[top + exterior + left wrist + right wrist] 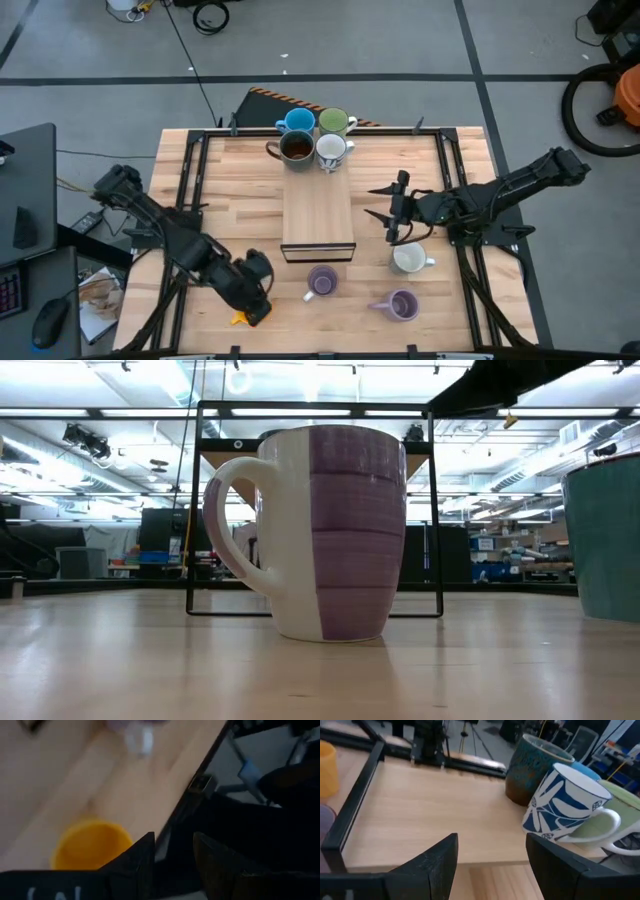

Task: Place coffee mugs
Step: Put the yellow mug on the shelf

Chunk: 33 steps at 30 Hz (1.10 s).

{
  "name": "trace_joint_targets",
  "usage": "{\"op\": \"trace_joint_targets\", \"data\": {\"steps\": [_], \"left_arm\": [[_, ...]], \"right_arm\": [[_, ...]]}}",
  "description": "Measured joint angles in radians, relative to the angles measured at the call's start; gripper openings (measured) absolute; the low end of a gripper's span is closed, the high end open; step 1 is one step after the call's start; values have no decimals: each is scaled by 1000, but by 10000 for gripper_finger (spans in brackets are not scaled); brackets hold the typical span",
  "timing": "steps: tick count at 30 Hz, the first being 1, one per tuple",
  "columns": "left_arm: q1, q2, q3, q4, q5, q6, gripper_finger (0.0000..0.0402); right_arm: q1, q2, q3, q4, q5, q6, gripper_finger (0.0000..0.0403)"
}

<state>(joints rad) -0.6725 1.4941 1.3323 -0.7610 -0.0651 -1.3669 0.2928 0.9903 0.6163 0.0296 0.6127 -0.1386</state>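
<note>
Four mugs stand at the table's far edge: blue (297, 121), green (336, 122), dark brown (297, 148) and white with a blue pattern (331, 150) (565, 805). Nearer stand a white mug (408, 259) and two lavender mugs (321, 282) (400, 305); one fills the low view (320, 530). The orange mug (240, 319) (90, 847) stands near the table's near-left edge, mostly hidden under my left gripper (256, 303) (172, 865), which is open with the mug beside one finger. My right gripper (380, 201) (492, 855) hovers open right of the wooden block. My left gripper is open, and the orange mug's rim (115, 832) stands upright on the table at the outer side of one finger (142, 860). Whether that finger touches the mug, I cannot tell.
A long wooden block (318, 215) lies down the table's middle, its far end at the four mugs. A black metal frame (190, 180) runs along the table's sides. A teal-walled mug (605, 540) shows at the low view's right edge.
</note>
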Motion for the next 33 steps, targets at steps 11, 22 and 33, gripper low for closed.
{"op": "trace_joint_targets", "data": {"steps": [11, 22, 33], "left_arm": [[-41, 153, 5, 36, 195, -222, 142], [-56, 173, 5, -20, 70, -199, 142], [-67, 243, 4, -60, 68, -170, 142]], "right_arm": [[-2, -12, -65, 279, 18, -203, 240], [-55, -12, -65, 291, 16, -238, 240], [-105, -12, -65, 291, -117, -213, 240]]}}
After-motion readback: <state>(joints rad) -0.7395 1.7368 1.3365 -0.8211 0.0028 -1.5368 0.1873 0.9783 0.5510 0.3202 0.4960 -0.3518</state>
